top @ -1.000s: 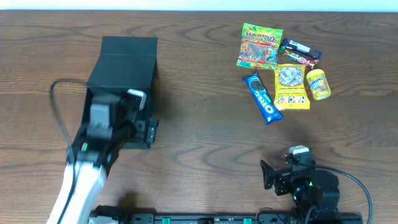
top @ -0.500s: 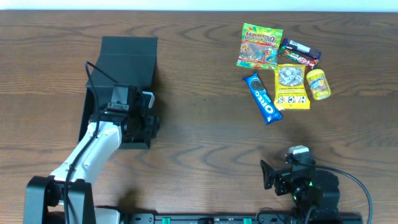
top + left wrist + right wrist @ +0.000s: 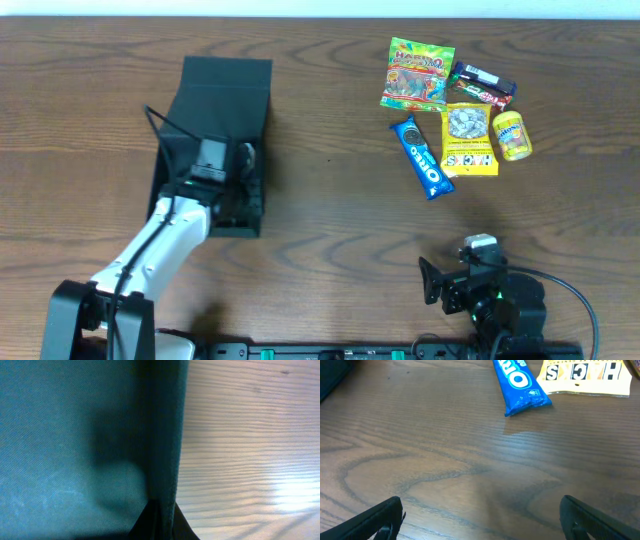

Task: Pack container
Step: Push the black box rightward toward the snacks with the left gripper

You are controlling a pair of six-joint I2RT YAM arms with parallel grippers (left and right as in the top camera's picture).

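Note:
The container [image 3: 228, 85] is a matte black box lying open at the left of the table, lid end toward the far side. My left gripper [image 3: 243, 165] is over its right side, shut on the right wall. In the left wrist view the teal-tinged container [image 3: 65, 435] fills the left half, and the left gripper [image 3: 162, 510] pinches the thin upright wall [image 3: 169, 435] from both sides. My right gripper [image 3: 432, 282] rests near the front edge at the right. In its own view the right gripper [image 3: 480, 515] is open over bare wood.
Snacks lie in a cluster at the far right: a gummy bag [image 3: 417, 72], a blue Oreo pack [image 3: 421, 157], a yellow nut packet [image 3: 468, 138], a dark bar [image 3: 483, 85] and a small yellow jar [image 3: 511, 134]. The Oreo pack [image 3: 517, 385] lies ahead of the right gripper.
My left gripper has come down on the container's right wall and shut on it. The container has slid a little to the right. The right arm has not moved.

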